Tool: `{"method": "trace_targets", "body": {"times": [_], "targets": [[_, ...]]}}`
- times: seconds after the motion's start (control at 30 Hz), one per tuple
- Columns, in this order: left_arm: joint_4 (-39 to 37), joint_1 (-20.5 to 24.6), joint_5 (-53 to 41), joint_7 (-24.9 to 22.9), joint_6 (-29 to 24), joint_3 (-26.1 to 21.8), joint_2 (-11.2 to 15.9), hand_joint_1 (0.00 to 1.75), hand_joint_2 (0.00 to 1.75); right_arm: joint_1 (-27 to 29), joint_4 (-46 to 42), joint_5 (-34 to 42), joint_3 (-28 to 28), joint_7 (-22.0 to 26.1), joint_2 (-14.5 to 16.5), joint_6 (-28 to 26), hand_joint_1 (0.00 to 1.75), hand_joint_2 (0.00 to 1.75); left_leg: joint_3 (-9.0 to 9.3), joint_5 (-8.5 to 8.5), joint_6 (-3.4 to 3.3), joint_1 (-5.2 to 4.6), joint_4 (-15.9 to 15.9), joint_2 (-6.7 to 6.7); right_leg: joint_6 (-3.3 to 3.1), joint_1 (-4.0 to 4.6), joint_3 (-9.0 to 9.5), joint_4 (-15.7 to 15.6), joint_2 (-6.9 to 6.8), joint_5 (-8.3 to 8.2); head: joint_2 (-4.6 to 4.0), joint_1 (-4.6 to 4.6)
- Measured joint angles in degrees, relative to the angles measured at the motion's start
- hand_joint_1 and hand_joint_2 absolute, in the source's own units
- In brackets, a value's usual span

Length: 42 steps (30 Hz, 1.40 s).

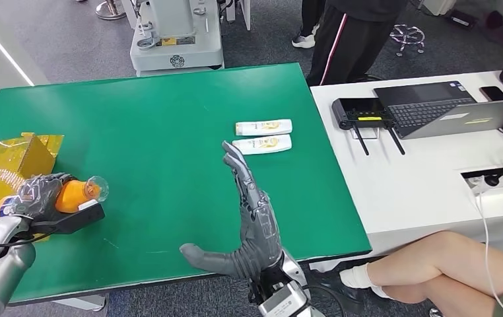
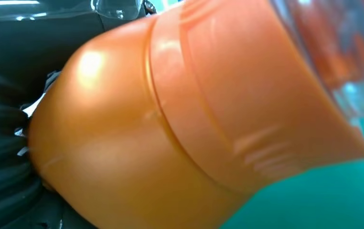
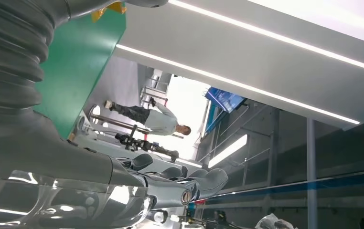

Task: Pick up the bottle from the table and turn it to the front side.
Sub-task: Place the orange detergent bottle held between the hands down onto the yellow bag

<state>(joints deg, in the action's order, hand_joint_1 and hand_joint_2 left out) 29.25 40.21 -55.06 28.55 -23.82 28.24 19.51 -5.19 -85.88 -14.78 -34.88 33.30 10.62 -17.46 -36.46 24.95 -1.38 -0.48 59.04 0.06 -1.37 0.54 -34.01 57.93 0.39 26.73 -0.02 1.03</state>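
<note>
An orange bottle (image 1: 75, 194) with a clear cap lies on its side in my left hand (image 1: 37, 197), held just above the green table (image 1: 143, 119) at its left edge, cap pointing right. Up close in the left wrist view the bottle's orange body (image 2: 170, 124) fills the frame beside the hand's dark ribbed cover. My right hand (image 1: 252, 221) stands over the table's front middle, fingers straight and together pointing away, thumb out to the left, holding nothing. Its fingers (image 3: 180, 179) show in the right wrist view against the ceiling.
Two white bottles (image 1: 263, 135) lie side by side right of the table's centre. A box wrapped in crinkly yellow plastic (image 1: 4, 158) sits at the left edge. A white desk (image 1: 434, 165) with laptop stands to the right. A seated person's legs (image 1: 434, 264) are near the front right; another person stands behind.
</note>
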Motion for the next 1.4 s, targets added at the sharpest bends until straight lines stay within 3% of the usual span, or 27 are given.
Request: {"method": "trace_targets", "body": {"times": [0.37,0.43,0.5,0.57,1.4], "targets": [[-3.2,-1.4,-1.9,-0.4,-1.1,0.0,-0.6,1.75,1.75,0.0,-0.9,-0.3,0.1,-1.3,0.2,1.9,0.00,1.75,0.02,0.00,0.00,0.00,0.0,0.01,0.00,0.01,0.00,0.0,0.01,0.00,0.00,0.00],[-3.6,-1.5,-2.2,-0.6,-0.8,0.0,-0.6,1.50,1.75,0.0,-1.0,-0.3,0.1,-1.4,0.2,2.2,0.00,1.75,0.02,0.00,0.00,0.00,0.0,0.00,-0.01,0.01,0.00,0.0,0.01,0.00,0.00,0.00],[-3.9,-1.5,-2.6,-0.9,-0.1,0.0,-0.6,0.63,1.75,0.0,-1.1,-0.3,0.1,-1.5,0.2,2.5,0.00,1.75,0.03,0.00,0.00,0.00,0.0,0.00,-0.01,0.01,0.00,0.0,0.01,0.00,0.00,0.00],[-4.1,-1.4,-2.8,-1.1,1.1,0.0,-0.6,0.00,1.75,0.0,-1.3,-0.3,0.2,-1.5,0.2,2.7,0.00,1.75,0.04,0.00,0.00,0.00,0.0,0.00,-0.01,0.01,0.01,0.0,0.01,0.00,0.00,0.00],[-5.3,0.3,-4.0,-2.1,5.8,0.0,-1.5,0.00,1.75,2.5,-4.4,-2.2,2.1,-1.7,0.2,2.4,0.00,1.75,0.26,-0.04,0.06,0.00,0.0,-0.04,-0.01,0.00,0.23,0.0,-0.07,0.00,0.00,0.00]]}}
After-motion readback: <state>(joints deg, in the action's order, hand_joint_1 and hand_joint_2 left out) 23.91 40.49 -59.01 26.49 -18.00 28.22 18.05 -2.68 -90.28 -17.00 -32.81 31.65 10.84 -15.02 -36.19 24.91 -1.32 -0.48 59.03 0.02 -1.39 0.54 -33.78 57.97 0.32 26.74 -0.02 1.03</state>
